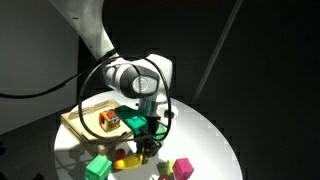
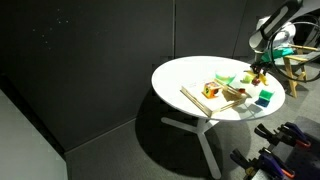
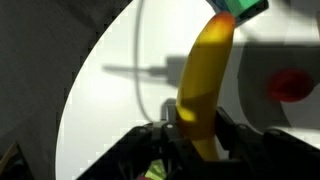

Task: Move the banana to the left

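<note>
In the wrist view the yellow banana (image 3: 205,80) runs from the jaws up the picture, and my gripper (image 3: 192,135) is shut on its lower end. The banana hangs above the white round table (image 3: 110,110). In an exterior view my gripper (image 1: 146,146) points down over the table's near part, between a green cube (image 1: 98,167) and a pink cube (image 1: 183,168); the banana sticks out plainly from the fingers there. In an exterior view my gripper (image 2: 262,68) is small at the table's far side.
A wooden tray (image 1: 85,122) with a small toy stands behind the gripper. A red-orange ball (image 3: 293,85) and a teal block (image 3: 245,8) lie near the banana. In an exterior view a wooden tray (image 2: 215,97) and a green cube (image 2: 264,98) sit on the table (image 2: 185,75).
</note>
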